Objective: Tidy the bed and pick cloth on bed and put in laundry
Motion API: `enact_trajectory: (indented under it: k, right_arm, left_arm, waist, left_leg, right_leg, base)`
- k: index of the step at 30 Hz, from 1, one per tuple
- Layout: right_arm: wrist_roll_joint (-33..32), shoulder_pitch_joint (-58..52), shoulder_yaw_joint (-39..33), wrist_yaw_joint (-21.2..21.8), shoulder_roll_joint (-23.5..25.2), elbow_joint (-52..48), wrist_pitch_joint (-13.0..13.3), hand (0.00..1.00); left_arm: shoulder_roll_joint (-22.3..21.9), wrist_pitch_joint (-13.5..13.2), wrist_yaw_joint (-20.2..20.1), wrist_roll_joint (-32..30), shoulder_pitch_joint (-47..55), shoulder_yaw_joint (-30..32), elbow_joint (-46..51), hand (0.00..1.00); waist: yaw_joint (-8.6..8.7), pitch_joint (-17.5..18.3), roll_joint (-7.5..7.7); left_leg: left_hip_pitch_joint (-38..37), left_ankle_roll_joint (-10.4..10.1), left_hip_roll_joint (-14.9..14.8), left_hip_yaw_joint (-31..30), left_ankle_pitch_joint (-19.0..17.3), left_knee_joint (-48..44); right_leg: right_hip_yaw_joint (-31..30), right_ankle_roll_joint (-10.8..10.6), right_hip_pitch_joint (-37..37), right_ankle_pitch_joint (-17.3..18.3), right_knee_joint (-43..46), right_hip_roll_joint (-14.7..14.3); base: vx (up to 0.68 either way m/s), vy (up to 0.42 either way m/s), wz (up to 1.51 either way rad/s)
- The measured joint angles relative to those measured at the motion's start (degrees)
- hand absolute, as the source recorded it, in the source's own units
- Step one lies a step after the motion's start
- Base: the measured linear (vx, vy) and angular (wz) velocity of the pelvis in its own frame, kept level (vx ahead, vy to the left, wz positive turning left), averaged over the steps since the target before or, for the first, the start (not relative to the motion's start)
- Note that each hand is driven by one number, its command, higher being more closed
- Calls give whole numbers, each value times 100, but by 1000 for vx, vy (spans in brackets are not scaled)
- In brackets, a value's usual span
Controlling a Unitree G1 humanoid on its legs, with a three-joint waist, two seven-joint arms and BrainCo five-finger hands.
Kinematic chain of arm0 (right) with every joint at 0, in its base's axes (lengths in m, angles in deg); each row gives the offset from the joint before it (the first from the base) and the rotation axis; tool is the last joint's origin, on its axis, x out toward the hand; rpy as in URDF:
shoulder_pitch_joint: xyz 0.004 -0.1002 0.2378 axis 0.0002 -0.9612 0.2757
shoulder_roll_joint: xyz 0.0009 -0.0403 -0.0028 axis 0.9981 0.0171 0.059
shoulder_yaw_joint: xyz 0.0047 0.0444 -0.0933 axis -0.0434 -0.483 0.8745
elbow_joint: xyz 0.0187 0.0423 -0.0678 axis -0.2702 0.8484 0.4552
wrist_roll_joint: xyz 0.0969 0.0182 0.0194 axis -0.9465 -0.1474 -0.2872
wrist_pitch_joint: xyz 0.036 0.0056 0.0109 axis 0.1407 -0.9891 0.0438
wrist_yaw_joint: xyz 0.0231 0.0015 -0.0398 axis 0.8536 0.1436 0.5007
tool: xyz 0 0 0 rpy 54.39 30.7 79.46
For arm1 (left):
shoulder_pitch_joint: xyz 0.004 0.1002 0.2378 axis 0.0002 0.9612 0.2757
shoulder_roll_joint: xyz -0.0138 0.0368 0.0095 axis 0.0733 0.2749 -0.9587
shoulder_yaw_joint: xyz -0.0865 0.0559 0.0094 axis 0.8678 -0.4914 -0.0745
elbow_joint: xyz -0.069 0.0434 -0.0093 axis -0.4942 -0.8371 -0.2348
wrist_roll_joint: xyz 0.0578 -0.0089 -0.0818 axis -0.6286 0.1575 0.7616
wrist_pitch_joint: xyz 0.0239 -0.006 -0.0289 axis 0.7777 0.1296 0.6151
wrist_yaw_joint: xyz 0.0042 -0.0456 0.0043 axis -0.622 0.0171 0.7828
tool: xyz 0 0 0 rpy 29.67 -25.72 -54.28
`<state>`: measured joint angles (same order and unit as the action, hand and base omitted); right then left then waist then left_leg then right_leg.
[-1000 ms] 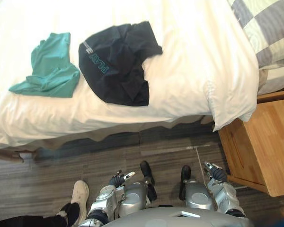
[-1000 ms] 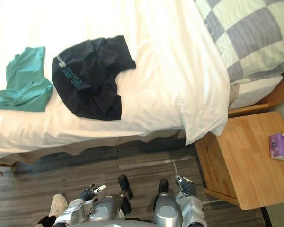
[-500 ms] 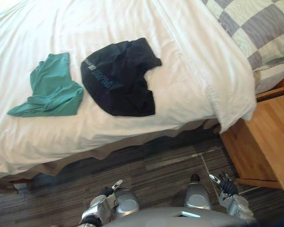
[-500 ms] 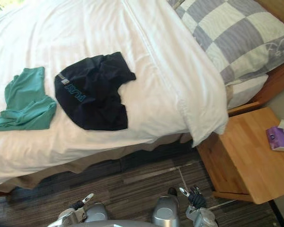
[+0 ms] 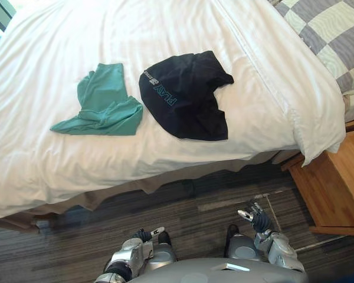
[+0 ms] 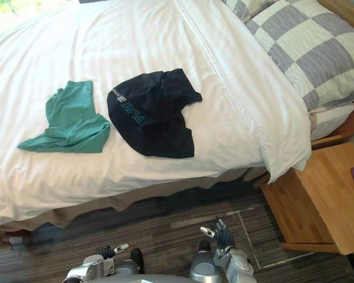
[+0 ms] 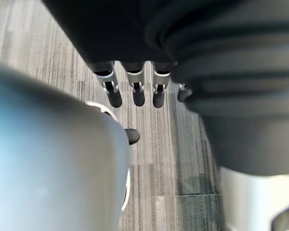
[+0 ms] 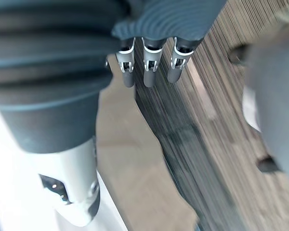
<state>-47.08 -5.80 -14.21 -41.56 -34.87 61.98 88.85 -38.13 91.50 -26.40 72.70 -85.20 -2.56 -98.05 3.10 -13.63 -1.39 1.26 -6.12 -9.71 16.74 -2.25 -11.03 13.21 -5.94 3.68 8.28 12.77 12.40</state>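
Shifting over the last second is the whole view rather than anything on the bed (image 5: 59, 171). The head camera has swung, so more of the white cover now lies in sight and the checked pillow (image 6: 307, 53) and wooden nightstand (image 6: 318, 206) sit farther toward the right hand's side. The two garments have kept their shapes and their spacing on the cover, so I judge that they have not been touched. The black cloth (image 5: 186, 94) lies crumpled well ahead of the fingertips, roughly between the two hands' lines of reach. The green cloth (image 5: 100, 106) lies just beside it, further out on the left hand's side. The left hand (image 5: 144, 234) still hangs low over the floor (image 5: 194, 200), its fingers (image 7: 136, 96) straight and loose with nothing between them and the thumb. The right hand (image 5: 255, 217) is likewise low, its fingers (image 8: 150, 77) relaxed and empty, with the bed's edge just past their tips. A strip of floor separates both hands from the bed's near edge. For the task this reads as lining up, not yet picking. Neither garment is within the fingers' reach, so a step in or a long forward reach seems needed first, and the black cloth looks the easier first grab.
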Motion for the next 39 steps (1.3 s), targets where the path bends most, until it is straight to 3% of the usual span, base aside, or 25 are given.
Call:
enact_trajectory:
  k: [1,2,4,6,9,11,12,14,15,16,17,18,19,20,22,23,25,26,29,32,35,37,39]
  right_arm:
    - [70,47,171,-43,-75,27,0,0]
    - [158,165,405,-175,-225,123,0,0]
    - [126,189,381,-381,-318,195,1,0]
    - [44,189,270,-481,-302,185,-8,0]
    - [263,197,-13,-579,-347,82,-15,0]
    - [542,176,-134,-594,-438,111,-12,0]
    - [628,175,-142,-585,-479,222,-12,0]
    - [634,201,-24,-547,-523,352,-20,0]
    - [658,223,41,-508,-546,393,-22,0]
    - [752,244,104,-469,-311,534,-40,0]
    - [806,214,236,-366,-212,599,-40,0]
    - [852,236,467,-215,-18,610,-19,0]
    - [858,230,632,-67,83,533,57,0]
    - [857,234,674,-17,100,489,76,0]
    - [839,289,694,34,93,192,63,0]
    - [818,289,683,23,66,57,45,0]
    - [563,226,558,-67,-9,86,-106,0]
    - [334,109,447,-200,-30,279,-298,0]
    - [-6,76,-10,-504,-93,512,-504,0]
    - [-486,-123,-931,-985,-122,818,-567,0]
    - [-1284,-489,-2208,-1538,-191,829,-596,0]
    - [-1581,-718,-3304,-1685,-444,804,-440,0]
    - [-1632,-800,-4110,-1696,-728,661,-266,0]
  left_arm:
    - [18,-108,-1,103,-83,25,50,0]
    - [9,-290,13,117,-139,56,73,0]
    - [-27,-385,-11,25,-165,49,68,0]
    - [-41,-463,0,-38,-131,100,-104,0]
    - [-85,-538,8,-102,-138,312,-299,0]
    - [-48,-602,23,-107,-112,429,-354,0]
    - [-22,-654,13,-104,-91,421,-353,0]
    - [-26,-658,8,-98,-95,387,-368,0]
    - [-14,-648,9,-99,-122,289,-477,0]
    - [153,-640,-6,-91,-134,293,-431,0]
    - [254,-627,-7,-150,-132,282,-435,0]
    - [407,-585,-1,-232,-109,344,-456,0]
    - [458,-533,13,-245,7,484,-447,0]
    - [461,-534,24,-206,77,511,-436,0]
    - [448,-445,48,-141,165,488,-454,0]
    - [425,-379,79,-131,153,455,-455,0]
    - [336,-371,123,-38,112,422,-460,0]
    - [225,-393,211,100,192,508,-473,0]
    - [164,-442,358,678,432,927,-527,0]
    - [165,-572,476,1342,618,1653,-713,0]
    - [185,-867,695,2106,753,2717,-710,0]
    - [284,-1280,824,2850,783,3934,-694,0]
    - [520,-1512,837,3312,801,4837,-642,0]
  waist:
    - [31,-169,41]
    - [-34,-301,-16]
    - [-4,-406,-120]
    - [33,-416,-52]
    - [106,-390,-45]
    - [102,-389,-2]
    - [94,-383,12]
    - [57,-368,-8]
    - [56,-299,-58]
    - [-62,-285,252]
    - [-165,-207,329]
    - [-340,-123,374]
    - [-414,-45,497]
    - [-427,-21,510]
    - [-356,16,455]
    - [-250,37,431]
    - [-82,90,337]
    - [-106,160,213]
    - [-99,240,83]
    - [-94,290,90]
    - [-93,478,171]
    - [-80,559,218]
    - [-28,659,199]
  left_leg:
    - [284,-47,-69,-14,-43,-722]
    - [704,-56,-247,-8,-44,-1682]
    - [779,-52,-379,16,-40,-2084]
    - [640,-47,-302,58,-131,-1919]
    - [472,195,-691,-57,-402,-1637]
    - [466,203,-906,-582,-381,-1408]
    - [449,191,-996,-873,-355,-1286]
    - [296,91,-1039,-1022,-297,-997]
    - [223,-701,-1015,-933,-800,-997]
    - [258,-721,-796,-777,-1014,-1254]
    - [278,-674,-770,-737,-1093,-1317]
    - [248,-574,-827,-551,-1128,-1326]
    - [73,-453,-792,-306,-1052,-1110]
    - [-28,-390,-770,-192,-995,-961]
    - [-255,-281,-606,-4,-729,-428]
    - [-273,-208,-399,-13,-503,-61]
    - [-332,-115,-164,-157,-135,481]
    - [-502,-125,-81,-136,84,879]
    - [-678,-147,-89,-42,199,1146]
    - [-923,-177,-117,74,233,1334]
    - [-951,-205,-103,160,274,1500]
    - [-1040,-203,-72,200,284,1609]
    - [-1045,-209,-61,234,276,1638]
  right_leg:
    - [8,0,-31,18,75,71]
    - [-13,16,-64,47,178,107]
    - [-11,-1,-232,63,238,185]
    - [-17,1,-218,28,261,335]
    - [-218,-101,-11,-32,385,460]
    - [-318,-275,46,-51,431,645]
    - [-369,-493,50,-113,468,786]
    - [-469,-800,21,-262,390,942]
    - [-505,-814,-84,-430,183,1029]
    - [-472,-782,-207,-913,-144,1269]
    - [-322,-672,-229,-1279,-317,1279]
    - [176,-503,-231,-1570,-350,1260]
    - [829,-275,-217,-1413,-22,1210]
    - [1013,-198,-222,-1300,71,1120]
    - [873,-369,-203,-852,106,625]
    - [555,-401,-220,-440,-47,286]
    - [80,-292,-283,-520,-425,142]
    - [76,-323,-369,-687,-699,123]
    - [50,-393,-492,-817,-925,58]
    - [-40,-391,-626,-825,-1005,-14]
    - [-62,-366,-619,-885,-1155,-35]
    - [-110,-375,-648,-900,-1201,-37]
    - [-103,-413,-672,-921,-1262,-33]
  base:
    - [-96,22,11]
    - [-88,18,-2]
    - [8,90,1]
    - [32,130,-12]
    - [31,142,-22]
    - [57,284,2]
    - [58,437,-2]
    - [34,537,-8]
    - [11,662,-8]
    - [-11,661,-14]
    - [-26,590,-32]
    - [-12,420,-45]
    - [18,367,-51]
    - [40,319,-58]
    - [-2,241,-33]
    - [-25,146,31]
    - [-18,102,50]
    - [-1,40,14]
    - [14,3,-12]
    - [-15,-14,-20]
    - [31,3,-7]
    - [45,14,-8]
    - [52,11,-2]
